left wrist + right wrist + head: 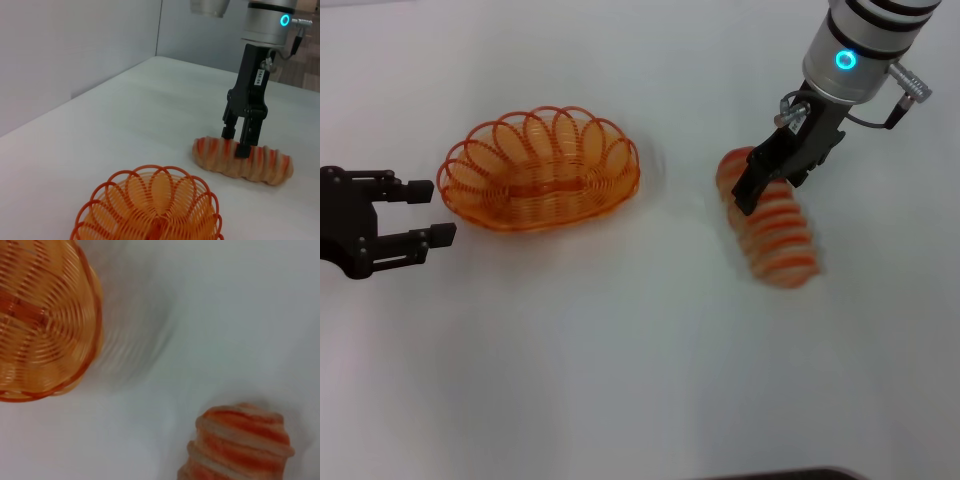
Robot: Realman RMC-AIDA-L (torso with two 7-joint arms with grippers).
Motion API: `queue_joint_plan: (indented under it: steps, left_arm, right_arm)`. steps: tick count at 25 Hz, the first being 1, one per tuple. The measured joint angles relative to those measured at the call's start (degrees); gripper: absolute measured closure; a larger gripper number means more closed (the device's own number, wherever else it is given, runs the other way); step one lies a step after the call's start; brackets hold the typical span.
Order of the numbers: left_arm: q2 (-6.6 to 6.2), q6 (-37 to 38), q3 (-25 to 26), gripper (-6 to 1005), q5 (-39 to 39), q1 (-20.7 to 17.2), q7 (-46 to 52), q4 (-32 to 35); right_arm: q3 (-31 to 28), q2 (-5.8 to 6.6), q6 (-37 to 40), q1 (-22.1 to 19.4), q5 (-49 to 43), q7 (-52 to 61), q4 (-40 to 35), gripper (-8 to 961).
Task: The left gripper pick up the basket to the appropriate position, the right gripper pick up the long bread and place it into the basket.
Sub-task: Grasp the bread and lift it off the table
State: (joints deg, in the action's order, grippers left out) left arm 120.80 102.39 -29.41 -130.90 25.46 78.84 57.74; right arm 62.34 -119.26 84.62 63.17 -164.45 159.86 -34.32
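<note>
The orange wire basket [540, 170] stands upright on the white table, left of centre. It also shows in the left wrist view [150, 210] and the right wrist view [45, 315]. My left gripper [432, 212] is open and empty, just left of the basket's rim and apart from it. The long bread [775, 235] lies flat on the table at the right, and shows in the other views too [260, 165] [240, 440]. My right gripper [772, 190] [236, 145] is lowered onto the bread's far end, open, with one finger on each side of the loaf.
The white table [620, 350] carries nothing else. A bare gap [685, 200] lies between the basket and the bread. A pale wall [75, 45] stands behind the table in the left wrist view.
</note>
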Motion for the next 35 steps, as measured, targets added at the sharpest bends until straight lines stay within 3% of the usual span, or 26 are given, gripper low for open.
queue_joint_plan:
  steps: [29,35]
  left_arm:
    - [-0.04,0.02,0.07,432,-0.02,-0.41,-0.09,0.0]
    - [-0.04,0.28,-0.13,432,-0.24,-0.41,-0.09,0.15]
  right_arm:
    - [0.44,-0.09,-0.88,0.29,0.01,-0.17,1.08,137]
    - [0.57,-0.15,-0.89,0.28,0.01,-0.19,1.1,261]
